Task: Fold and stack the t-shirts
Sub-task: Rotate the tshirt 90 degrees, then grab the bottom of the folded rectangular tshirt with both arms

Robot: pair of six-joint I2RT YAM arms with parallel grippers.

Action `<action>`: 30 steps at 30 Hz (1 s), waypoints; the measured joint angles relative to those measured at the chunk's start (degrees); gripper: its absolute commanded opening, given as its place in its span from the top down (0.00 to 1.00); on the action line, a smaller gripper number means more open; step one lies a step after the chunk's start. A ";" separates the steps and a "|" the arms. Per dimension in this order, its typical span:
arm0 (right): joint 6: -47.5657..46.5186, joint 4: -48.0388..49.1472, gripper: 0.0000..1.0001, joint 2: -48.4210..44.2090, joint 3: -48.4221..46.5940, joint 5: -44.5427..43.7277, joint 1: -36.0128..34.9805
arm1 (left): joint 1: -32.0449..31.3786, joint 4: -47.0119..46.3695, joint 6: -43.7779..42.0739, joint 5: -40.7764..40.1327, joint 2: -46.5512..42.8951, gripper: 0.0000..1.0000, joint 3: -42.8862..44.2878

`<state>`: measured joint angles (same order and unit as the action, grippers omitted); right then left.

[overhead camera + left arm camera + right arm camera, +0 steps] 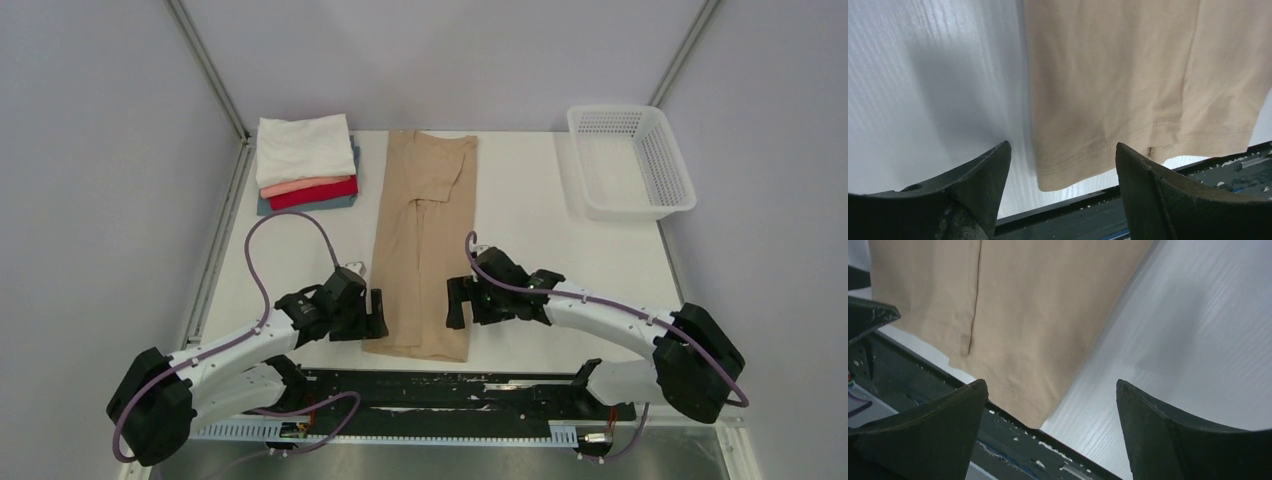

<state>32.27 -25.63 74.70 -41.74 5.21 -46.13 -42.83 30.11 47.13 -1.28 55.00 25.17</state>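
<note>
The tan t-shirt [423, 235] lies flat on the white table [540, 250], folded lengthwise into a long strip, hem at the near edge. A stack of folded t-shirts [305, 163], white on top, then pink, then red, then blue-grey, sits at the far left. My left gripper [377, 313] is open and empty just left of the strip's near hem corner [1050, 182]. My right gripper [455, 303] is open and empty just right of the hem's other corner [1035, 420]. Both hover low above the table, touching no cloth.
A white plastic mesh basket [632, 160] stands at the far right of the table. A black rail [440, 395] runs along the table's near edge, right by the shirt's hem. Grey walls close in on the left, the back and the right.
</note>
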 measured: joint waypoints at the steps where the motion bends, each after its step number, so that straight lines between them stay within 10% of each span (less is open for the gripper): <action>1: 0.94 -0.28 0.04 -0.81 0.94 -0.13 -1.49 | 0.09 -0.76 -0.17 0.72 0.48 0.31 0.00; 13: 8.61 -0.35 0.20 -4.28 7.37 1.55 -9.20 | 0.17 -2.03 -2.62 6.27 1.09 1.00 -1.97; 30: 14.67 4.02 0.88 -0.76 10.43 2.78 -13.46 | 0.17 -2.40 -0.92 8.83 0.48 1.00 -2.51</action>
<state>46.94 -21.61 73.93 -31.31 7.99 -59.59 -42.65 27.70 46.22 7.55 55.48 22.65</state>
